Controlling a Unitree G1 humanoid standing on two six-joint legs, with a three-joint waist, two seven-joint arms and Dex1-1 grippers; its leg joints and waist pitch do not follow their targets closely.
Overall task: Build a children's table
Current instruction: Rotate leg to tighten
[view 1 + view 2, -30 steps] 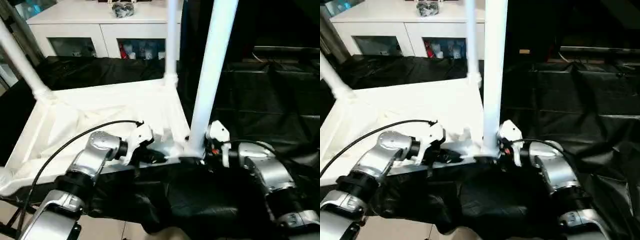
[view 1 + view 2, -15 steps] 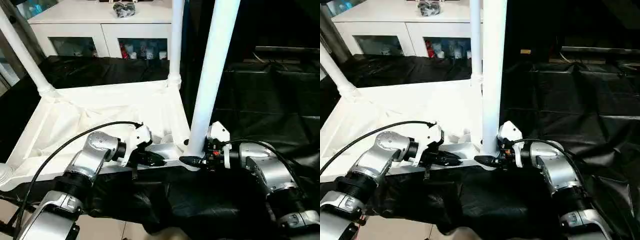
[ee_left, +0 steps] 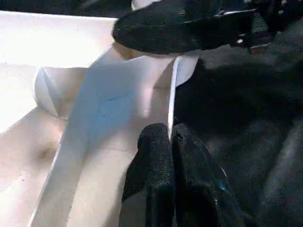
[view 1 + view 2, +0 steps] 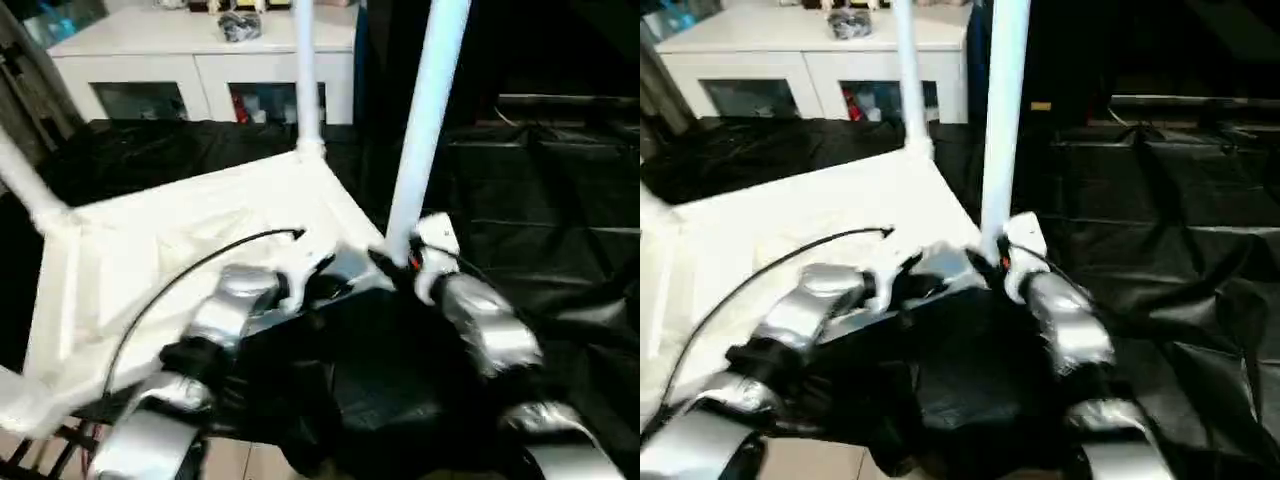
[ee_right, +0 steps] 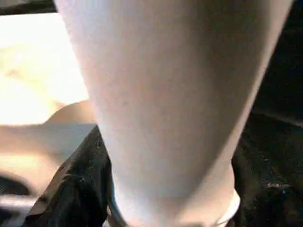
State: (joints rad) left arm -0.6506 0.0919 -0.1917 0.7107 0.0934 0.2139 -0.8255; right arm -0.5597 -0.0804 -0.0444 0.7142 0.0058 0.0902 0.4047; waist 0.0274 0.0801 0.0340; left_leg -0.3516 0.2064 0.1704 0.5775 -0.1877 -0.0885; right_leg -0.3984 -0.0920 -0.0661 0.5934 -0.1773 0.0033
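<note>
A white plastic tabletop [image 4: 190,240] lies upside down on a counter draped in black cloth [image 4: 540,200], its ribbed underside facing up. Going left to right: a white leg [image 4: 25,185] stands in the far left corner socket, leaning away toward the left. Nearer the middle, the left tool [image 3: 171,139] is clenched on the thin near rim of the tabletop, its two black fingers [image 3: 156,161] pressed together over the edge of the plastic wall. A black cable [image 4: 190,275] arcs over the silver left forearm. Behind it, a second leg [image 4: 308,75] rises upright from the far right corner socket. To the right, a thicker-looking leg [image 4: 425,110] stands in the near right corner socket. The right tool [image 4: 392,266] sits at the base of this leg, one finger on each side of it. They press the leg. In the background stands a white cabinet with glass doors [image 4: 210,70].
</note>
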